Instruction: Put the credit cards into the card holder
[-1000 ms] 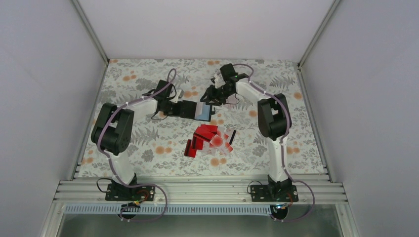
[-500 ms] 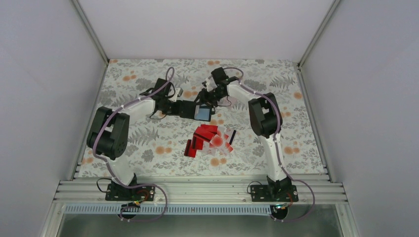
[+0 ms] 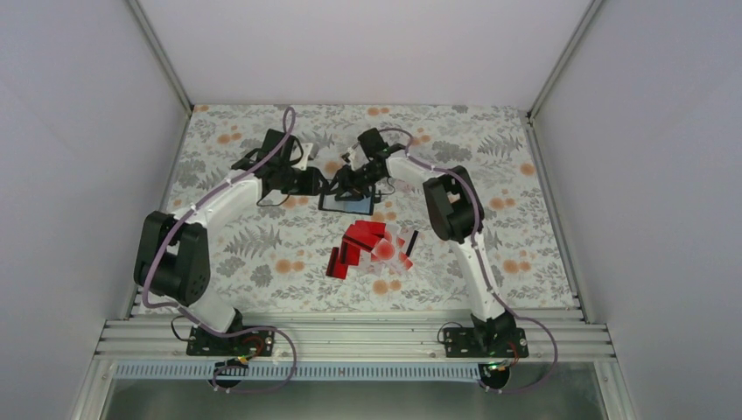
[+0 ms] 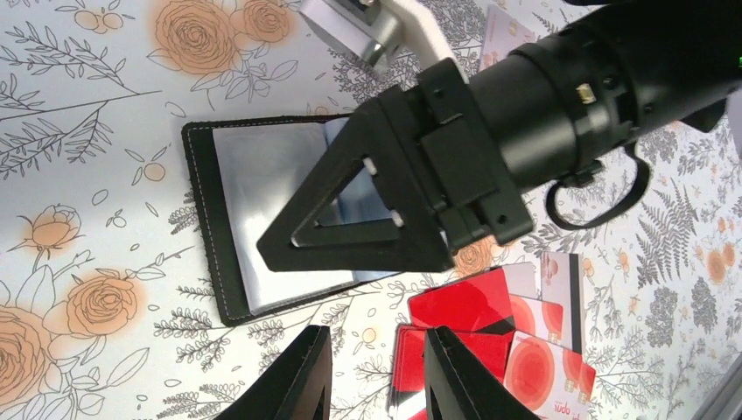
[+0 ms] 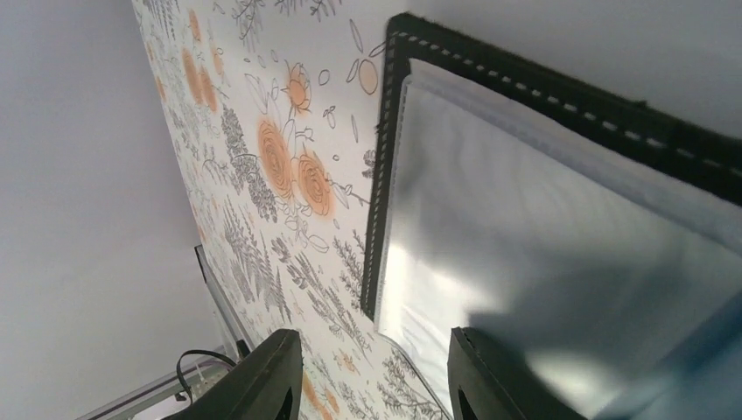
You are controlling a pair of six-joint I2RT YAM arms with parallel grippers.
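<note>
The black card holder (image 3: 346,205) lies open and flat on the flowered table, its grey-blue clear pockets facing up (image 4: 249,188). My right gripper (image 3: 347,182) hovers right over it, jaws apart, one finger (image 4: 350,232) above the pockets. In the right wrist view the pocket sheet (image 5: 525,201) fills the right half of the frame, and the right gripper (image 5: 374,341) has one finger over its edge. My left gripper (image 4: 376,337) stands open and empty just beside the holder (image 3: 320,185). The credit cards (image 3: 372,247), red and whitish ones, lie in a loose pile nearer to me (image 4: 477,306).
White enclosure walls and a metal frame (image 3: 157,175) ring the flowered table. Both arms' cables hang near the holder. A single whitish card (image 4: 507,26) lies near the right arm.
The card holder, earlier with its left flap lifted, now lies open flat on the table. The left gripper has risen, the right one has shifted left and down, and the right jaws closed a little and reopened.
</note>
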